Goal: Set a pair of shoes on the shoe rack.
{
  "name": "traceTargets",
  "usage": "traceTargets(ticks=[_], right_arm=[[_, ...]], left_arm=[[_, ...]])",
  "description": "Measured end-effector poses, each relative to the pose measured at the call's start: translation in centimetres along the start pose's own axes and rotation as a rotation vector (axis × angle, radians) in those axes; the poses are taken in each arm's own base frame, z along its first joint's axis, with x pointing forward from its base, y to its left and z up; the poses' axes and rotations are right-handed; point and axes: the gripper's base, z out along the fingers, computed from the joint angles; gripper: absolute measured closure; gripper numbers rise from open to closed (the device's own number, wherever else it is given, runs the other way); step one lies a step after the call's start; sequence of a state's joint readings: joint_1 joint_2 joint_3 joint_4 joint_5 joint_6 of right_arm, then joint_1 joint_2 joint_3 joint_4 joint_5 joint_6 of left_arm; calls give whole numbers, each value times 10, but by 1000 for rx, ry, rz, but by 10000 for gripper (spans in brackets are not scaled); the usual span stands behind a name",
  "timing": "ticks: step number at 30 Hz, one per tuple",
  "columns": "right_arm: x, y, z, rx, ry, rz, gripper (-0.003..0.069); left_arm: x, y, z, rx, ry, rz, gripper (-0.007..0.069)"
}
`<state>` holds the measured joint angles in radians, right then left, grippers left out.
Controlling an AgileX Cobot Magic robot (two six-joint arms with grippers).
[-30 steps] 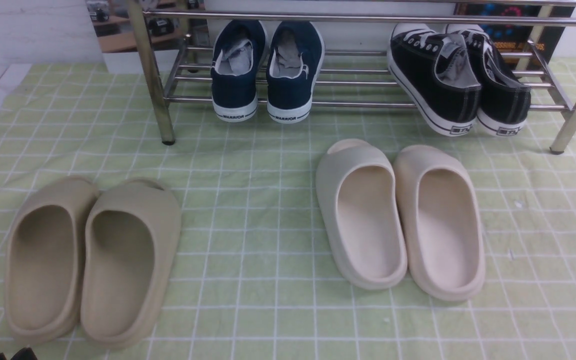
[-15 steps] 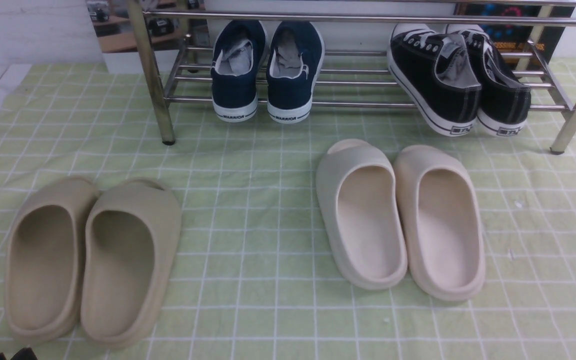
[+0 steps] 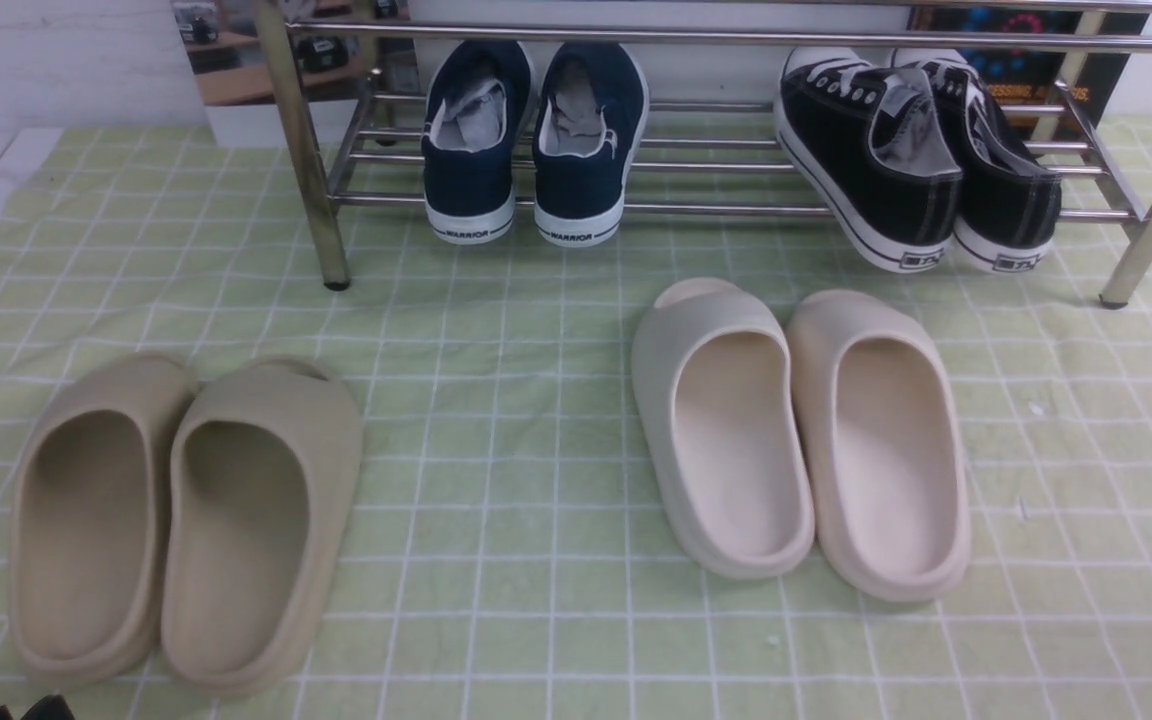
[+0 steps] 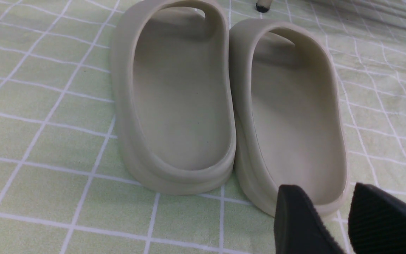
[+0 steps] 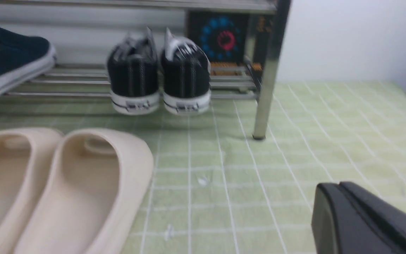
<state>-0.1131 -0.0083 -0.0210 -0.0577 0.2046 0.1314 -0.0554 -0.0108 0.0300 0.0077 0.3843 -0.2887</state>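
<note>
The pair of shoes, two black low-top sneakers (image 3: 876, 170) with white laces and grey lining, sits on the lower tier of the chrome shoe rack (image 3: 716, 208) at its right end. Their heels overhang the front rod, and the left shoe leans towards the other. The right wrist view shows both heels (image 5: 134, 76) next to a rack leg (image 5: 268, 70). My left gripper (image 4: 324, 192) is open and empty, just behind the heel of a tan slide (image 4: 291, 113); only its tips (image 3: 21, 710) show in the front view. My right gripper (image 5: 338, 187) is shut on nothing, low over the cloth.
Navy sneakers (image 3: 531, 140) stand on the rack's left part. A tan pair of slides (image 3: 186, 520) lies at the front left and a cream pair (image 3: 806, 440) in front of the rack's right half. A green checked cloth (image 3: 516, 400) covers the surface.
</note>
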Motion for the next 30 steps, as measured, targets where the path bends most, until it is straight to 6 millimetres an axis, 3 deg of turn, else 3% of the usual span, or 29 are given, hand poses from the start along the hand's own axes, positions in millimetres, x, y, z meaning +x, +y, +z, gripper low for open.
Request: traceTargets(ticks=[5,30], right_arm=[[20,-4,2,46,98,30,655],[28,-2,0,-8,211,13,662]], left_arm=[[0,0,0,0,0,0,386],[0,0,0,0,0,0,386]])
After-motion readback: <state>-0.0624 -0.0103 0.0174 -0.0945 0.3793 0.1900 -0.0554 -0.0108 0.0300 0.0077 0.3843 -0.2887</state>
